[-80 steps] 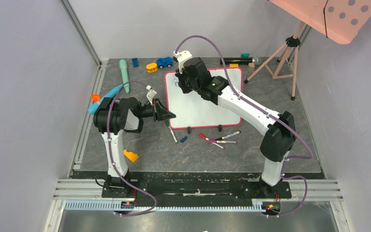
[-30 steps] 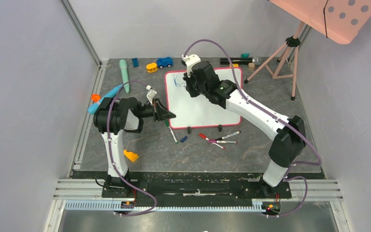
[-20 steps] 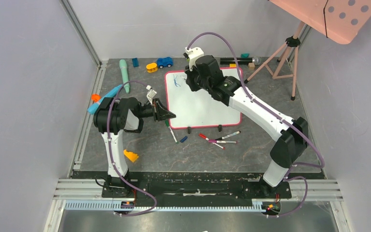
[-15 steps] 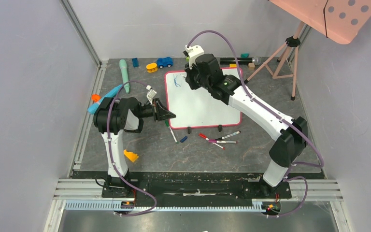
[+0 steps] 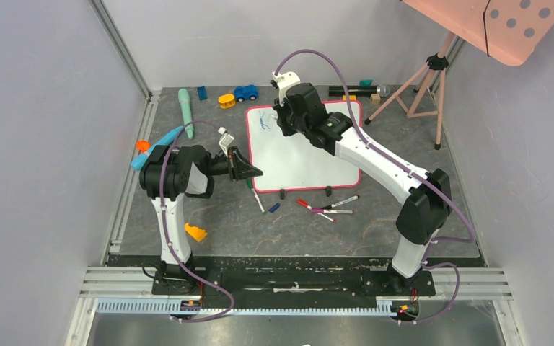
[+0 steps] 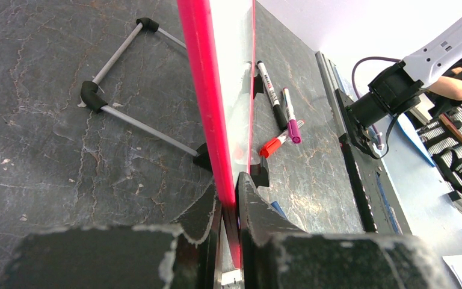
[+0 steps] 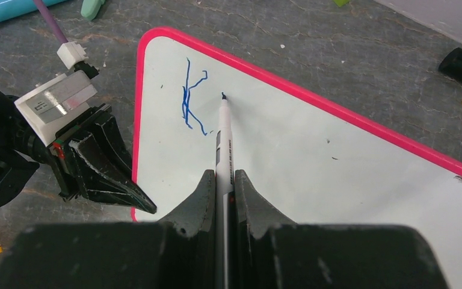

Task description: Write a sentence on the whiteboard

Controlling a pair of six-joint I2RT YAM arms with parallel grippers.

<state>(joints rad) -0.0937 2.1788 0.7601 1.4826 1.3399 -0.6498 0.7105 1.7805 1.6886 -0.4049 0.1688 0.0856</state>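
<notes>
Our right gripper (image 5: 280, 124) has slid right. From above, we see the whiteboard (image 5: 303, 162) far-centre on a grey marbled table (image 5: 296, 231), with pale walls around it. At the left wrist, our left gripper (image 6: 228, 198) pinches the board's pink frame. At the right wrist, fingers clamp a marker (image 7: 222, 129), its tip beside a blue K (image 7: 189, 99) on glossy white.

A dark grey, stone-patterned mat (image 5: 296, 234) covers the table. The whiteboard (image 5: 303, 162) stands near its middle, tilted, on black clip feet (image 5: 283, 193). Just off the board's near edge lie three markers (image 5: 345, 201) in a loose cluster, capped red, purple and black. At its near-left corner lie a white marker (image 5: 257, 198) and a blue cap (image 5: 274, 207). Beyond its far-left corner are a yellow toy (image 5: 226, 100), a blue toy car (image 5: 245, 92), a blue block (image 5: 201, 92) and a mint-green handle (image 5: 185, 112). Beyond its far edge lies a black cylinder (image 5: 357, 91), and to the far right stands a tripod (image 5: 425, 86). Well off its near-left is a yellow wedge (image 5: 195, 232).
</notes>
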